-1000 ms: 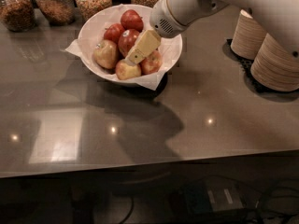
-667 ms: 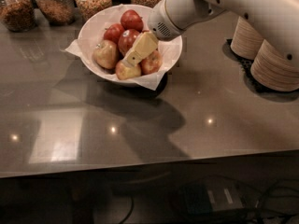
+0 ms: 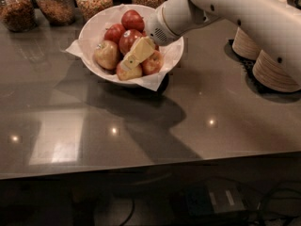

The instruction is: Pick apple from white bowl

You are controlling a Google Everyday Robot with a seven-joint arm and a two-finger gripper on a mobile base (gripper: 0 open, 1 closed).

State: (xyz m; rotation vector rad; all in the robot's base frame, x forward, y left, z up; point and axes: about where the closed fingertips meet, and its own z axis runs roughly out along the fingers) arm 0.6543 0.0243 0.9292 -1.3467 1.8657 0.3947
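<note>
The white bowl [image 3: 91,29], lined with white paper, sits at the back left of the grey counter. It holds several apples. The deep red apple [image 3: 127,40] with a small white sticker lies in the middle. Two smaller red apples [image 3: 132,20] lie behind it, and yellow-green blushed apples [image 3: 107,54] lie in front. My gripper [image 3: 135,55] reaches down into the bowl from the right. Its pale yellow end lies against the right front side of the stickered apple and over the front apples. The white arm hides the bowl's right rim.
Several glass jars of grains [image 3: 55,4] stand along the back edge behind the bowl. Stacks of beige paper bowls [image 3: 275,69] stand at the right on a dark mat. The counter's front edge [image 3: 150,166] runs below, with cables under it.
The gripper has edged a little lower and toward the front of the bowl. The apples and the bowl have not moved.
</note>
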